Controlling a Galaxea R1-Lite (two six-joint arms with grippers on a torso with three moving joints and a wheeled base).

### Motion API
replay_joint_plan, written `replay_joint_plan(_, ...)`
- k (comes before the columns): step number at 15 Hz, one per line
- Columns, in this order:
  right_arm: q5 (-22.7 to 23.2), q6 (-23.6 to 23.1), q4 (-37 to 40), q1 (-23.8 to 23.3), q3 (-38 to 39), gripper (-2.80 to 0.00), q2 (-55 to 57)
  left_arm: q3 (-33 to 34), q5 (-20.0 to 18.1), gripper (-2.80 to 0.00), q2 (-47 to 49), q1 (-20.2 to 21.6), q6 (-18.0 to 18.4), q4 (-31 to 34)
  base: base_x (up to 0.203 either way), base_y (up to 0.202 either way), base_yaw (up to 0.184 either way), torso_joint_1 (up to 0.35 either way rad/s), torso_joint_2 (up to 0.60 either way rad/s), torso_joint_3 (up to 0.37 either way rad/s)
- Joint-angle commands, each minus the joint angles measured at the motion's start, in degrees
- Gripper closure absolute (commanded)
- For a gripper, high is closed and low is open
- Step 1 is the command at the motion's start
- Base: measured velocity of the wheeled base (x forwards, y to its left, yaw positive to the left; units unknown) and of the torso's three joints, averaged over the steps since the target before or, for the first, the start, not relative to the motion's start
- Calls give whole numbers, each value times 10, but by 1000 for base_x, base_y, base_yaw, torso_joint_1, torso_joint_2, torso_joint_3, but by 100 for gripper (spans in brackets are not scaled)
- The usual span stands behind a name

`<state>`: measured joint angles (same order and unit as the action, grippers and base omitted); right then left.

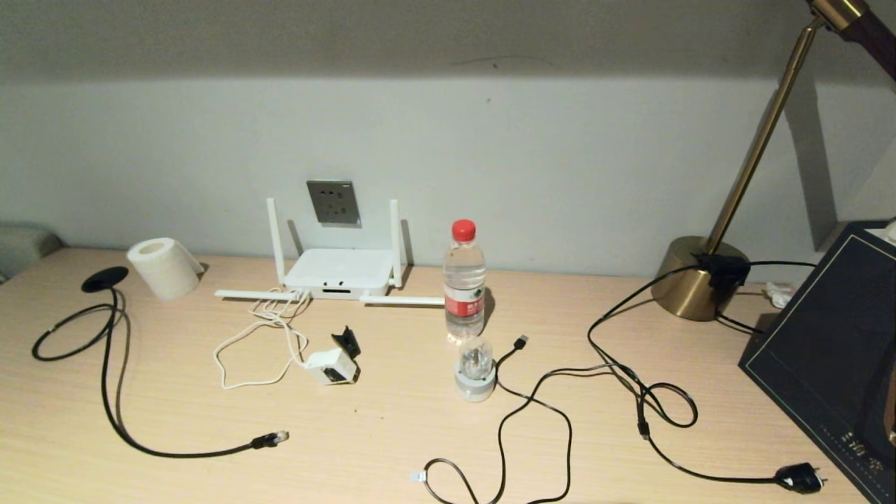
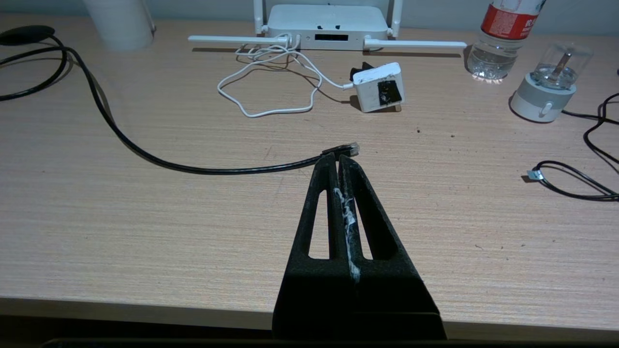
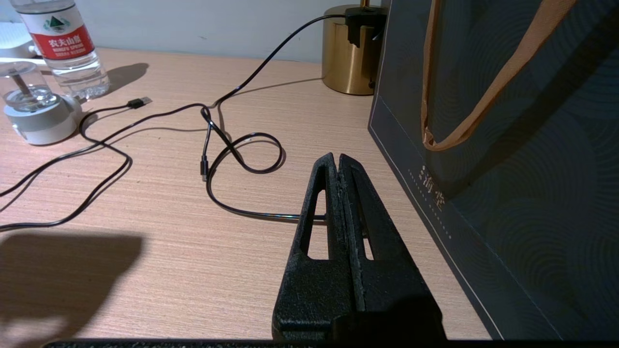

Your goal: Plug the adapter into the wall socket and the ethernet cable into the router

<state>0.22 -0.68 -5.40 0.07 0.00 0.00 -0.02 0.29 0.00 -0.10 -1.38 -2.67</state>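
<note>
Left tool (image 2: 337,157) pressed closed, empty, above surface (image 2: 145,217) near ethernet cable (image 2: 346,148) plug, right tool (image 3: 335,158) closed, empty, adapter (image 1: 333,365) on table, unplugged.

The table (image 1: 392,448) was pale wood-grain laminate, matt. The router (image 1: 341,273) and adapter (image 1: 330,365) looked smooth white plastic; the wall socket (image 1: 333,202), at the router's twelve o'clock, brushed grey metal. The lamp base (image 1: 689,280) shone glossy brass. The water bottle (image 1: 464,280) was clear plastic.
</note>
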Motion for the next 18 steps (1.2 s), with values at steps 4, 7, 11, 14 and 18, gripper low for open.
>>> replay_joint_plan(4,0,0,0,0,20,0,1,-108,-42,0,85,-3,36,21,0,0,0,0,0,0)
replay_joint_plan(7,0,0,0,0,20,0,1,-226,-87,0,270,-37,59,29,0,0,0,0,0,0)
replay_joint_plan(11,0,0,0,0,20,0,1,-327,-110,0,535,-70,112,29,0,0,0,0,0,0)
replay_joint_plan(14,0,0,0,0,20,0,1,-399,-119,-14,714,-78,202,5,0,0,0,0,0,0)
replay_joint_plan(18,0,0,0,0,20,0,1,-530,-184,-280,896,-71,383,31,0,0,0,0,0,0)
